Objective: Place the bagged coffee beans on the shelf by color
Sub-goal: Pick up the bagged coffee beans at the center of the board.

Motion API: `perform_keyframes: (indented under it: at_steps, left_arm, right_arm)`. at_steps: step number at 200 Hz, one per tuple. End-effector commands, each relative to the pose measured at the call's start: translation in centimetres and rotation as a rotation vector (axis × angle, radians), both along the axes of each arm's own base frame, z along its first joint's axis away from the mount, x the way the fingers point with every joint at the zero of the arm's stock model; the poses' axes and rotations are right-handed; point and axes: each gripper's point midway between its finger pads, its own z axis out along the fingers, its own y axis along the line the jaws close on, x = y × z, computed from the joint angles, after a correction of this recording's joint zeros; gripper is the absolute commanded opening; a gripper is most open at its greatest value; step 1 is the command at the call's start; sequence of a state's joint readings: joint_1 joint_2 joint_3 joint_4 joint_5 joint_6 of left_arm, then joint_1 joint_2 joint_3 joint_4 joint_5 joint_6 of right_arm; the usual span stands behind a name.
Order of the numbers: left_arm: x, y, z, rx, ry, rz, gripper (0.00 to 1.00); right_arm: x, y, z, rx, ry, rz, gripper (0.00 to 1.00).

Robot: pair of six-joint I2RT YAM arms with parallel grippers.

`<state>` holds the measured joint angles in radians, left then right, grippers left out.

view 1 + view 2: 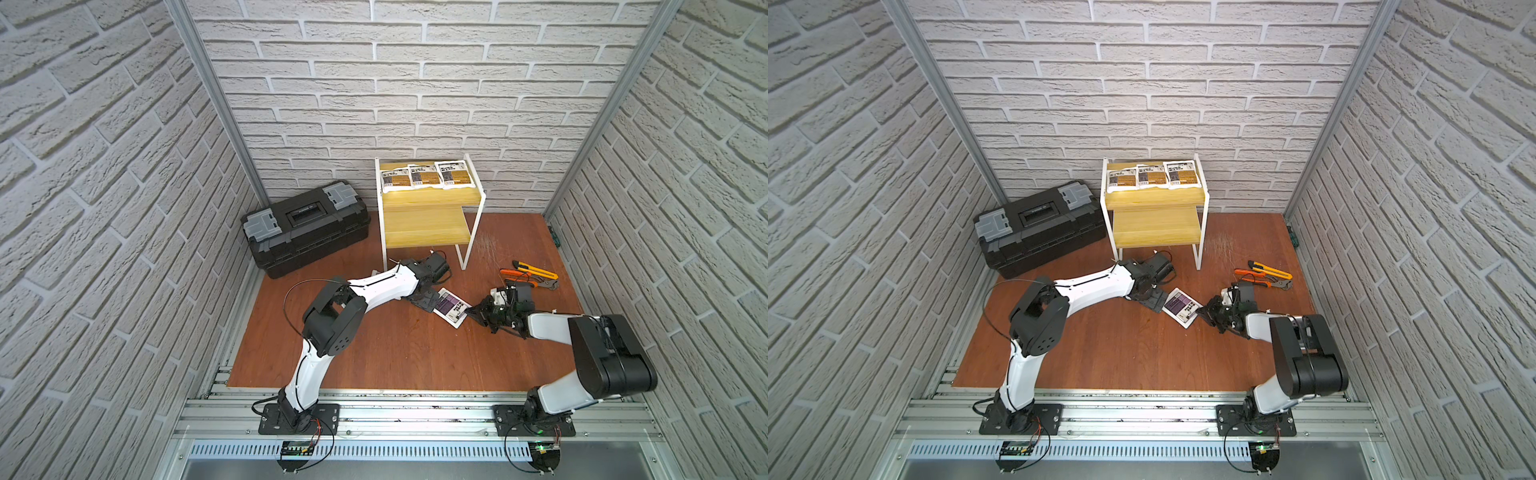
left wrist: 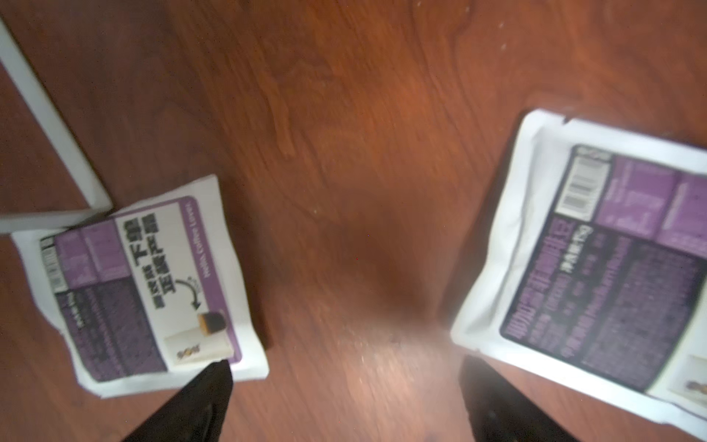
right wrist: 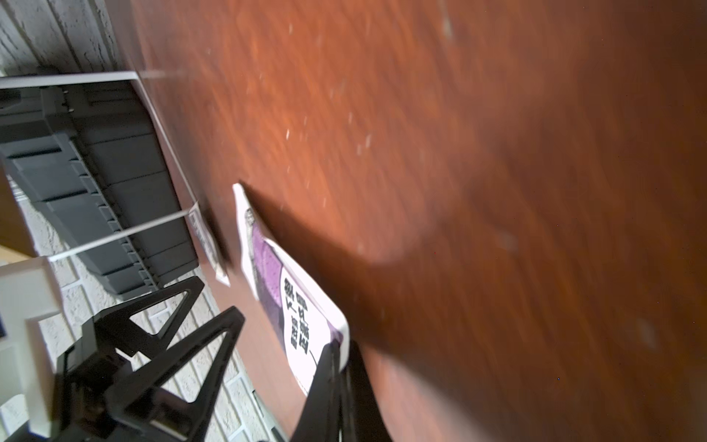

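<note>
Three orange-brown bagged coffee beans (image 1: 427,175) lie side by side on the top board of the shelf (image 1: 424,230); both top views show them. A purple bag (image 1: 451,307) rests on the table in front of the shelf, and my right gripper (image 1: 471,312) is shut on its near edge (image 3: 290,298). A second purple bag (image 2: 141,287) lies by the shelf's white foot (image 2: 49,126); my left arm hides it in both top views. My left gripper (image 2: 348,394) is open over bare table between the two purple bags, holding nothing.
A black toolbox (image 1: 305,228) with grey latches stands left of the shelf. A yellow utility knife (image 1: 534,270) and orange-handled pliers (image 1: 528,280) lie on the table just behind my right gripper. Brick-pattern walls close in three sides.
</note>
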<state>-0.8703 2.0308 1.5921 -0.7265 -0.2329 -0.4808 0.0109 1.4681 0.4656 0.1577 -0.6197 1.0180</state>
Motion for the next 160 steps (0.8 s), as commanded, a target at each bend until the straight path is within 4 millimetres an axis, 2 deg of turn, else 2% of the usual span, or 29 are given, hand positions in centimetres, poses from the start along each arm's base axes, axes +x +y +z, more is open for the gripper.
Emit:
perform_keyframes:
  at_steps: [1,44,79,108,140,160]
  left_arm:
    - [-1.3,-0.5,4.8,-0.125,-0.042,0.031,0.98]
    - [-3.0,1.6,9.7,-0.23,-0.106,0.11,0.99]
    - [-4.0,4.7,12.0,-0.286,-0.157,0.205,0.98]
    - [-4.5,6.8,12.7,-0.335,-0.173,0.273,0.99]
    - [-4.6,7.4,12.6,-0.348,-0.171,0.284,0.98]
    - [-4.5,7.8,12.7,-0.343,-0.18,0.296,0.98]
  right_arm:
    - [-1.1,0.0,1.7,0.009,-0.012,-0.018,0.02]
    - [-3.0,-0.2,5.1,0.034,-0.069,-0.066,0.02]
    - [-4.0,-0.1,7.9,0.066,-0.123,-0.106,0.02]
    - [-4.3,0.3,9.7,0.082,-0.165,-0.118,0.02]
    - [-4.3,1.2,9.3,0.081,-0.149,-0.098,0.02]
    - [-3.6,2.3,9.8,0.093,-0.166,-0.082,0.02]
